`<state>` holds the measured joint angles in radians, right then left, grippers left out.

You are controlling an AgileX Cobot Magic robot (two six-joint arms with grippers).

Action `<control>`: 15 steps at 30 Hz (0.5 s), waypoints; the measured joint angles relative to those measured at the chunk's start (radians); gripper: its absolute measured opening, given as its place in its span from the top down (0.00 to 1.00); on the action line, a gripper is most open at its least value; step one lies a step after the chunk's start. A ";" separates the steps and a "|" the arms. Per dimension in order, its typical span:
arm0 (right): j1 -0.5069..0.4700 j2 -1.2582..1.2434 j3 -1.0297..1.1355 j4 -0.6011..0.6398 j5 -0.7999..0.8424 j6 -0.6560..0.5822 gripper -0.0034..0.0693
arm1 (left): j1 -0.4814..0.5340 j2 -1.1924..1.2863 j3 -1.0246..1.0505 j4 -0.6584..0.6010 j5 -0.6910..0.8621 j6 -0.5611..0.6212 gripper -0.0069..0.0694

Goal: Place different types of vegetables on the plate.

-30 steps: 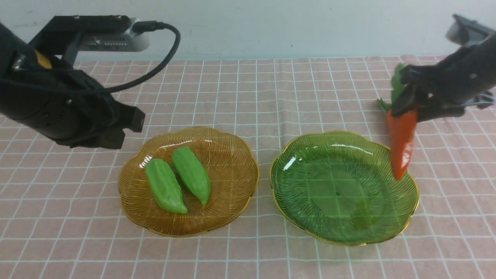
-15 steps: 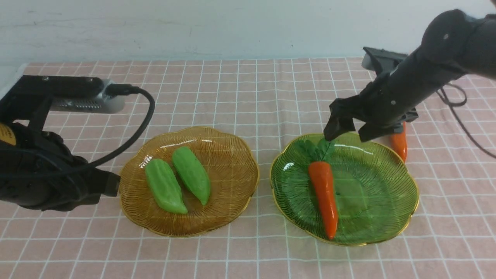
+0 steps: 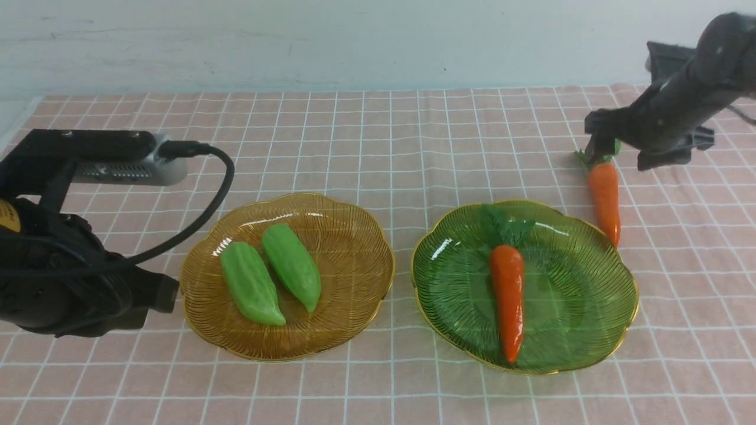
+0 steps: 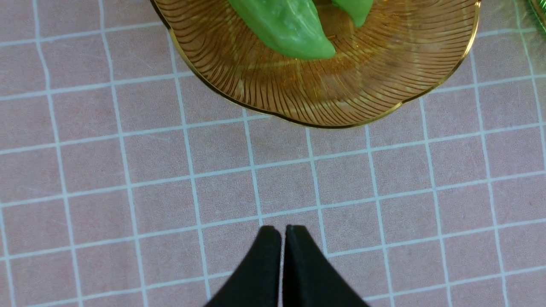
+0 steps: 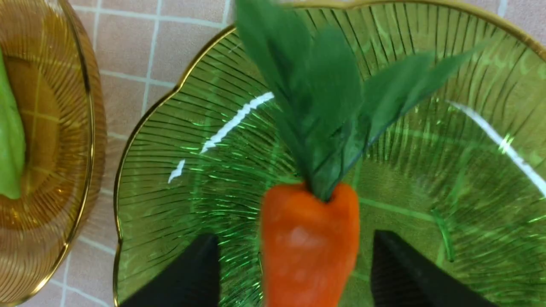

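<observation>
Nearest, at the left, the left gripper [image 4: 283, 232] has its jaws together, holding nothing, above the pink tablecloth [image 3: 378, 389] with its pale grid, just beside the scalloped amber glass plate [image 3: 354, 271]. To the right of those closed jaws, two light green, ridged toy gourds lie side by side in that plate: the nearer gourd [image 3: 251, 283], its pointed end toward the camera, and the slightly farther gourd [image 3: 290, 265], also pointing nearward. Farther right of the same jaws, a gold-rimmed green glass plate [image 3: 579, 307] bears an orange toy carrot [image 3: 509, 301], its tip toward the camera and its dark leafy top spread toward the far rim. Beyond this plate, a second orange carrot [image 3: 605, 198] lies on the cloth, its tip near the rim and its leaves reaching under the right gripper [image 3: 622, 154]. That gripper's jaws stand apart, unclamped; in the front view they are at the second carrot's leafy end, well apart from the plate's carrot, though the right wrist view shows the plate's carrot between the blurred fingertips. Farthest back is a pale wall [image 3: 378, 44].
</observation>
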<state>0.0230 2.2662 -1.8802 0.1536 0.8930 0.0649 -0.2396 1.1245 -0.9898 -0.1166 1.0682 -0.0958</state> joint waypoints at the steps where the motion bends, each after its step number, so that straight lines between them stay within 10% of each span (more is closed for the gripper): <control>1: 0.000 0.038 -0.017 -0.007 0.007 0.001 0.14 | 0.000 0.000 0.000 0.000 0.001 -0.004 0.91; 4: 0.000 0.097 -0.045 -0.026 0.040 0.009 0.22 | 0.000 0.000 0.000 0.000 0.009 -0.010 0.91; 8: -0.006 0.108 -0.107 -0.038 0.096 0.016 0.56 | 0.000 0.000 0.000 0.007 0.046 -0.010 0.91; 15: -0.030 -0.003 -0.308 -0.045 0.268 0.015 0.53 | 0.000 -0.023 0.000 0.024 0.054 -0.010 0.91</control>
<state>-0.0066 2.2631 -2.1879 0.1087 1.1613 0.0803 -0.2396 1.1015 -0.9898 -0.0931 1.1225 -0.1063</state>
